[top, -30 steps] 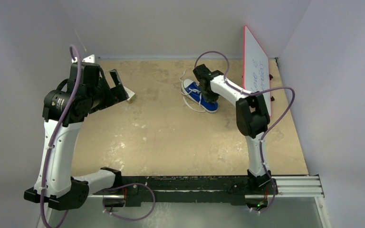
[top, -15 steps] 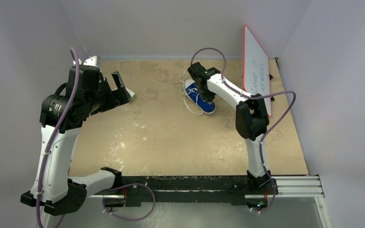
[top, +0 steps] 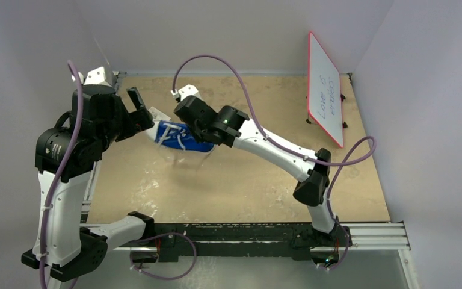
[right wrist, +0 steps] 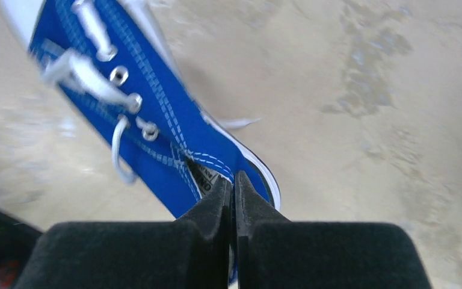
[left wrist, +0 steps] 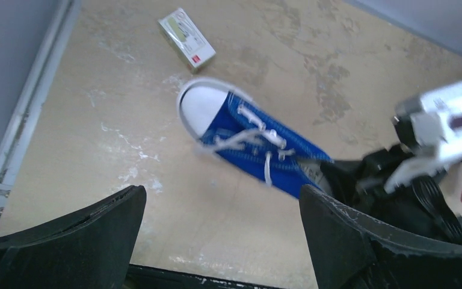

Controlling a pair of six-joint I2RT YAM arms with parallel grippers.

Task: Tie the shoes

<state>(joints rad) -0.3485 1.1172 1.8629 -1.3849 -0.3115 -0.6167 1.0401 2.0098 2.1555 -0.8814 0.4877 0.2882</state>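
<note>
The blue sneaker [top: 177, 137] with white laces and toe cap hangs in the left middle of the table, toe pointing left, laces loose. My right gripper [top: 203, 139] is shut on the heel collar; the right wrist view shows the jaws [right wrist: 233, 180] pinched together on the collar rim of the shoe [right wrist: 156, 126]. My left gripper [top: 141, 109] is open and empty, raised just left of the toe. In the left wrist view the shoe [left wrist: 258, 150] lies ahead of the wide-open left gripper [left wrist: 221, 192], blurred by motion.
A small white-and-red box [left wrist: 186, 40] lies on the table beyond the toe, near the back left. A white board with a red rim [top: 325, 87] stands at the back right. The table's left rail [left wrist: 18, 120] runs beside the left arm.
My right gripper has closed on the shoe's heel and swept it from the back middle to the left, toward the left gripper. The left arm has shifted slightly left and up.
</note>
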